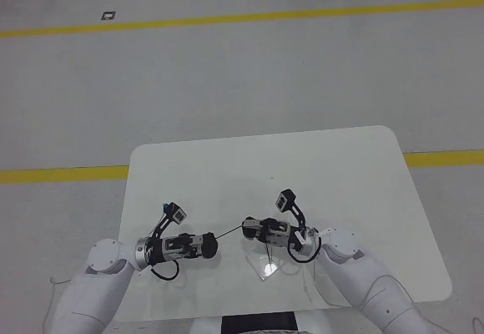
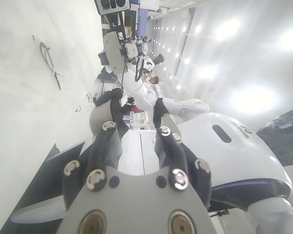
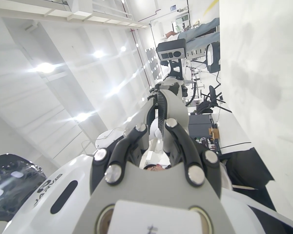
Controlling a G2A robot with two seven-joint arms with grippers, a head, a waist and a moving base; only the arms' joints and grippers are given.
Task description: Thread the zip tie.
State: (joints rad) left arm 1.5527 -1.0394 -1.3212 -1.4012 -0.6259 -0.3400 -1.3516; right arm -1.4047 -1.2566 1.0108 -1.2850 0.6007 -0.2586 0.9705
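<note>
A thin black zip tie (image 1: 229, 234) spans the short gap between my two grippers, well above the near part of the white table (image 1: 325, 167). My right gripper (image 1: 244, 227) (image 3: 162, 93) has its fingers pressed together on one end of the tie. In the left wrist view the tie (image 2: 122, 79) runs as a fine line from that gripper down to one fingertip (image 2: 116, 96) of my left gripper (image 2: 138, 99) (image 1: 215, 242). The left gripper is slightly open, with a small gap between its fingers. The tie is too thin to make out in the right wrist view.
A clear plastic bag (image 1: 267, 267) lies on the table just in front of the right gripper. Loose black zip ties (image 2: 48, 62) rest on the tabletop. A small dark mark (image 1: 271, 178) sits mid-table. The table's near edge is close behind both arms.
</note>
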